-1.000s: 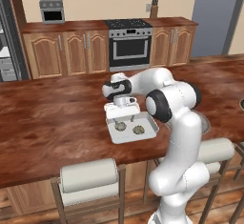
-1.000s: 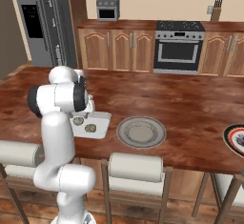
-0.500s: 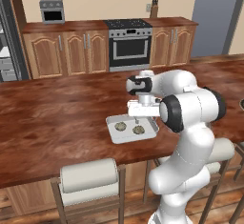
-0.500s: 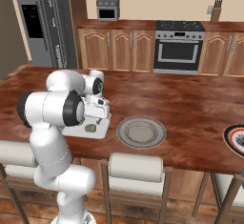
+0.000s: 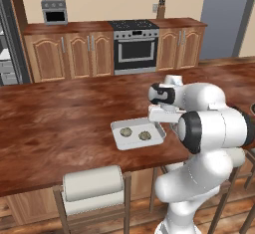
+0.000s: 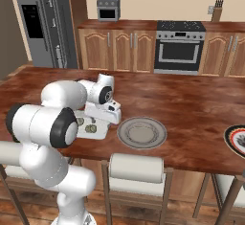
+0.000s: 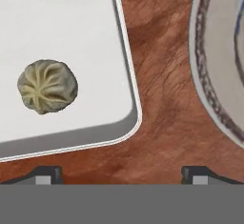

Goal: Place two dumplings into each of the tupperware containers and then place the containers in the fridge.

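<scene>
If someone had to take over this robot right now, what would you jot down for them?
Gripper: open, holding nothing, fingers above the white tray's right edge, next to the round grey plate.
White tray: on the counter, two dumplings inside. That tub looks filled.
Fridge: at the far left of the right base view.
Left: fill the second container, which I can't spot from here, then put both containers in the fridge.
</scene>
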{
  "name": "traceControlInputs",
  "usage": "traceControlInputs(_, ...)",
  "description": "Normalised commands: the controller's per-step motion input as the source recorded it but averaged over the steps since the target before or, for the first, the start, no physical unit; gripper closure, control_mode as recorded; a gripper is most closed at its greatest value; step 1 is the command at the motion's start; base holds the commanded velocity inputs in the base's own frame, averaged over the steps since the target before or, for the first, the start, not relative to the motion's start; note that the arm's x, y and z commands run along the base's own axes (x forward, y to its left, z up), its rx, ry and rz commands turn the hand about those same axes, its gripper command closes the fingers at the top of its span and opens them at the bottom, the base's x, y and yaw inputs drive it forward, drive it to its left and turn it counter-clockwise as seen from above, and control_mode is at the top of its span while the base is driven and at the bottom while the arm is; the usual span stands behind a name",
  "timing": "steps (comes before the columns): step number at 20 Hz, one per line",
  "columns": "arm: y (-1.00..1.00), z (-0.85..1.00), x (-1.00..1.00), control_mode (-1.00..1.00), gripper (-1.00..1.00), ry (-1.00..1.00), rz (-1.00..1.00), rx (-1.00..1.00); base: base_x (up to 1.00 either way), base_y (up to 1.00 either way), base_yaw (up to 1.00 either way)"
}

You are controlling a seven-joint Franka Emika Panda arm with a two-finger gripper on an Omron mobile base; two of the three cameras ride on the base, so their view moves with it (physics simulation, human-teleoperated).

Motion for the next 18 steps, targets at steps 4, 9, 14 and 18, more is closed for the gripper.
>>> traceControlInputs(4, -0.4, -0.23, 0.0, -1.0, -1.0, -0.14, 0.01, 0.0, 0.0, 0.0, 0.0)
traceControlInputs(9, -0.05, -0.24, 0.0, -1.0, -1.0, -0.14, 0.03, 0.0, 0.0, 0.0, 0.0)
traceControlInputs(14, 0.15, -0.01, 0.12, -1.0, -1.0, -0.04, 0.02, 0.0, 0.0, 0.0, 0.0)
traceControlInputs(18, 0.06, -0.15, 0.34, -1.0, -1.0, 0.0, 0.03, 0.0, 0.0, 0.0, 0.0)
